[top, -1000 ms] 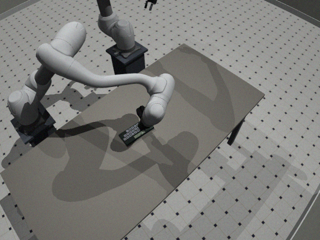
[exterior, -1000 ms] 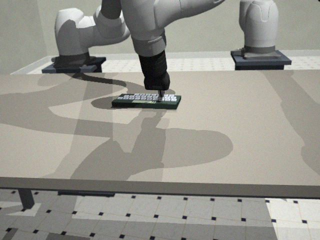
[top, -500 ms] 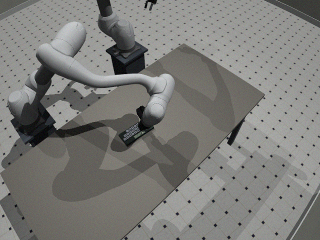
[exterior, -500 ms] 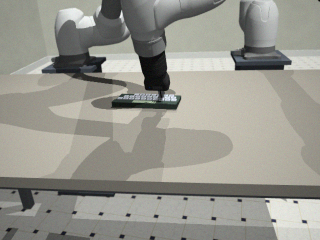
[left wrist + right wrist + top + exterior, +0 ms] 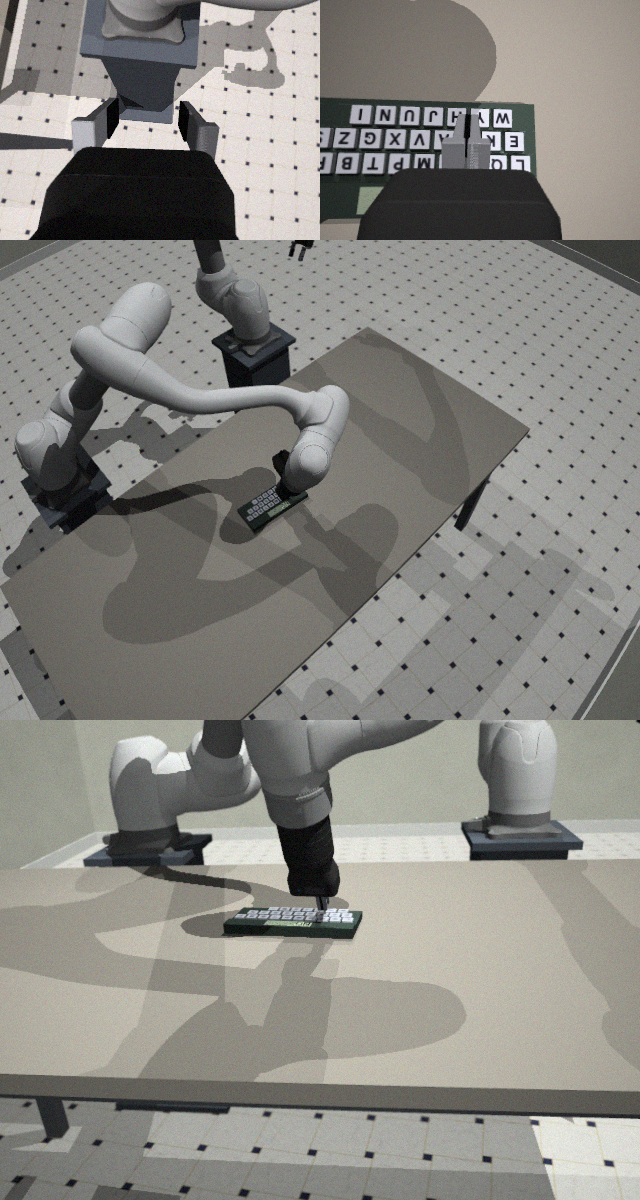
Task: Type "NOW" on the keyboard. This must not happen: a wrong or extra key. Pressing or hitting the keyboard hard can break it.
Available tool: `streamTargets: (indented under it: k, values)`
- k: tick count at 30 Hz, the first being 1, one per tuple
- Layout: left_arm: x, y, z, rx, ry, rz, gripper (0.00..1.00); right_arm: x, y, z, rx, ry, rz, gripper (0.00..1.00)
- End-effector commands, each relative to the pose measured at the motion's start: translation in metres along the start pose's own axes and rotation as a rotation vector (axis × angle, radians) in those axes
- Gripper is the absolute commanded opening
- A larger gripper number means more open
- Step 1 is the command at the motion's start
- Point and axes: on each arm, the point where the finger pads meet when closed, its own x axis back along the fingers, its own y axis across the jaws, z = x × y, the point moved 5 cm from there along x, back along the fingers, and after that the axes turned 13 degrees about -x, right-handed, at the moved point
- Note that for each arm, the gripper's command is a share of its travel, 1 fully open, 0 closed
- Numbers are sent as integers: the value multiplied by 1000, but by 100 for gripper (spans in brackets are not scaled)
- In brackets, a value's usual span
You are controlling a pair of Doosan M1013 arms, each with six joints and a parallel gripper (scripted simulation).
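Keyboard point(image 5: 256, 520) point(image 5: 245, 928) point(image 5: 335, 192) lies beneath the right gripper point(image 5: 282, 490) point(image 5: 322, 908) point(image 5: 467, 120), whose fingers are fully closed on nothing; their tips overlap the H and Y keys in the wrist view, near W point(image 5: 502, 118); contact cannot be told; the left gripper point(image 5: 296, 254) point(image 5: 149, 112), well apart, is wide open and empty.

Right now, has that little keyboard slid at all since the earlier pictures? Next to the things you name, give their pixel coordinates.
No, it has not visibly slid any way: against the edges of the table point(image 5: 439, 395) point(image 5: 496, 1050) point(image 5: 590, 100), the keyboard point(image 5: 268, 511) point(image 5: 289, 927) point(image 5: 432, 152) sits in the same spot.
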Motion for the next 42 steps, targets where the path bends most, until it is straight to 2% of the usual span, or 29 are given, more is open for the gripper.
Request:
streamTargets:
  k: [1, 26, 42]
  values:
    - [1, 0, 0, 0, -1, -1, 100, 2, 0, 1, 0, -1, -2, 0]
    - [1, 0, 0, 0, -1, -1, 100, -5, 25, 25, 1, -1, -2, 0]
    - [1, 0, 0, 0, -1, -1, 100, -10, 26, 24, 1, -1, -2, 0]
